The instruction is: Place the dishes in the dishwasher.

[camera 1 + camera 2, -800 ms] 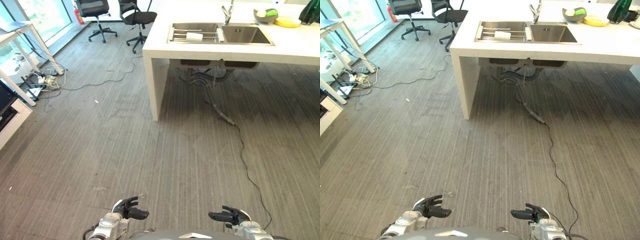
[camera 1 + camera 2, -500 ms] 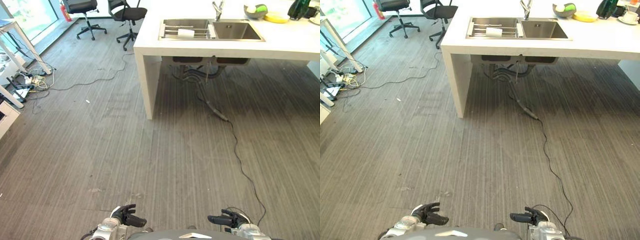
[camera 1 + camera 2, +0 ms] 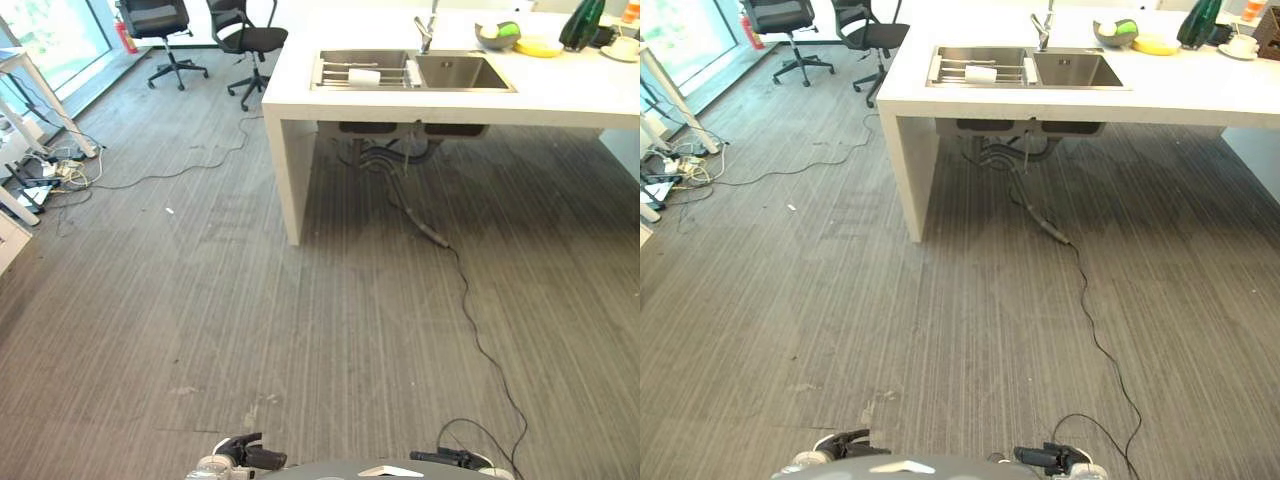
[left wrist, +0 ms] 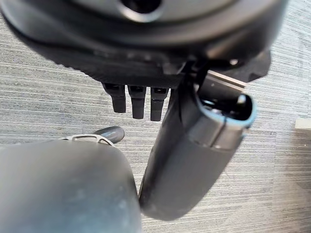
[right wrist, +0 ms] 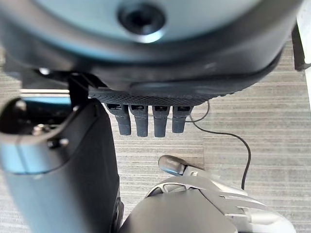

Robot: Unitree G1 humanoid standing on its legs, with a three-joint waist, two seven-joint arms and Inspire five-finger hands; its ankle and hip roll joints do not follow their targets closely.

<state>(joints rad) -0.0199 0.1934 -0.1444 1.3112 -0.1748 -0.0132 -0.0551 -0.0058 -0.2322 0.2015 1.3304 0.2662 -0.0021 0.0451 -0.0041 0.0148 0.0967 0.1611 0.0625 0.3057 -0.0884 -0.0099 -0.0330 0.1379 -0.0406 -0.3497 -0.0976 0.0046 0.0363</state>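
Observation:
A white cup (image 3: 364,76) lies on the rack in the left basin of the steel sink (image 3: 462,72), set in a white counter (image 3: 450,105) far ahead. Further right on the counter stand a grey bowl (image 3: 497,33) with green and white items, a yellow plate (image 3: 540,46), a dark green bottle (image 3: 582,22) and a cup on a saucer (image 3: 1240,45). My left hand (image 3: 250,458) and right hand (image 3: 445,458) hang low over the floor, far from the counter. Both are open and hold nothing, with the fingers (image 4: 138,102) straight, as are the right fingers (image 5: 146,121).
Grey carpet lies between me and the counter. A black cable (image 3: 470,320) runs from under the sink across the floor to my right. Two black office chairs (image 3: 160,22) (image 3: 245,35) stand at the far left, with a white desk and tangled cables (image 3: 45,170) at the left edge.
The whole picture has shifted, so the camera moved: the counter sits further left and more of its right end shows. Both hands sit lower in the picture.

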